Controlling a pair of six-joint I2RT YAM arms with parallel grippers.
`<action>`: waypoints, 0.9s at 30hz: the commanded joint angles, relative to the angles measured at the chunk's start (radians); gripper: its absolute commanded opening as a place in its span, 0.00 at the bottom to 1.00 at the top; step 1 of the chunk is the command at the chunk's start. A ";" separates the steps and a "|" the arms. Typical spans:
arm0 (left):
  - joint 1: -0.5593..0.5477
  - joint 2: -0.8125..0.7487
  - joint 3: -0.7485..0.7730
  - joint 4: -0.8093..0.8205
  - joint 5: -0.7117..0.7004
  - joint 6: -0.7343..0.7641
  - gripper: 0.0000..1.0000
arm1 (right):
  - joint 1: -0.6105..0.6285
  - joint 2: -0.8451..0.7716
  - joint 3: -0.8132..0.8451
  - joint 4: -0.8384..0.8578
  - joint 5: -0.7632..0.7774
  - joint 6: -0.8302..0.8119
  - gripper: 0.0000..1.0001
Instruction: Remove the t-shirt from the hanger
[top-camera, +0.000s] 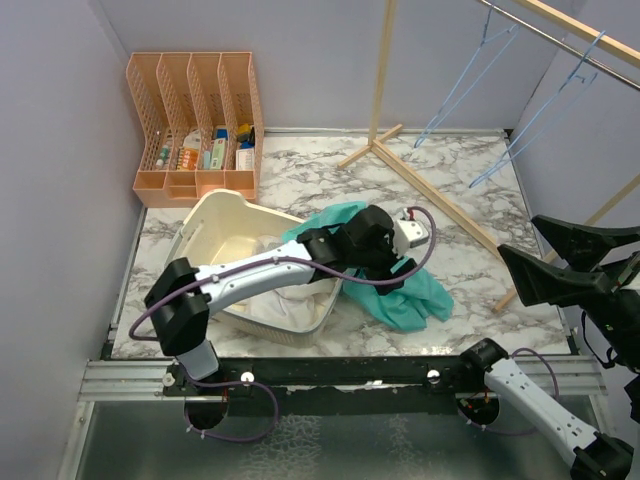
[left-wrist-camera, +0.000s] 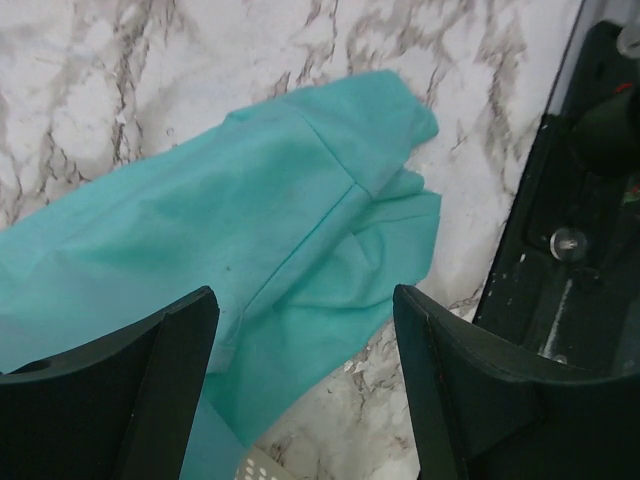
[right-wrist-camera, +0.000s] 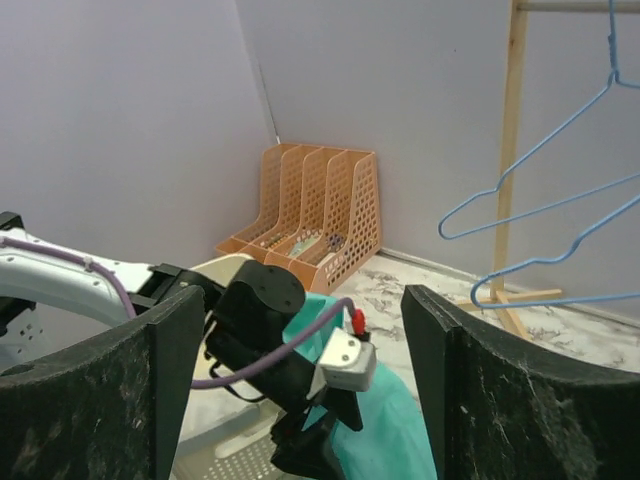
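The teal t-shirt (top-camera: 418, 300) lies crumpled on the marble table, off any hanger, its left part against the basket rim. My left gripper (top-camera: 386, 277) hovers just above it, open and empty. In the left wrist view the shirt (left-wrist-camera: 260, 220) spreads below the open gripper (left-wrist-camera: 305, 305). My right gripper (top-camera: 545, 272) is open and empty, raised at the right edge of the table. In the right wrist view the gripper (right-wrist-camera: 305, 305) frames the left arm and the shirt (right-wrist-camera: 395, 430). Two bare blue hangers (top-camera: 560, 95) hang on the metal rod.
A cream laundry basket (top-camera: 205, 225) with white cloth sits left of the shirt. An orange file organizer (top-camera: 200, 120) stands at the back left. The wooden rack's legs (top-camera: 430, 195) cross the table's right half. The black base rail (left-wrist-camera: 580, 220) runs close by the shirt.
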 joint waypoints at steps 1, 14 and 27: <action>-0.053 0.077 0.058 -0.028 -0.189 0.071 0.75 | -0.003 -0.045 0.004 -0.061 -0.031 0.007 0.80; -0.170 0.360 0.128 0.028 -0.422 0.178 0.95 | -0.002 -0.066 -0.035 -0.067 -0.030 0.002 0.80; -0.143 0.454 0.088 0.061 -0.320 0.156 0.77 | -0.002 -0.091 -0.075 -0.072 -0.015 0.011 0.80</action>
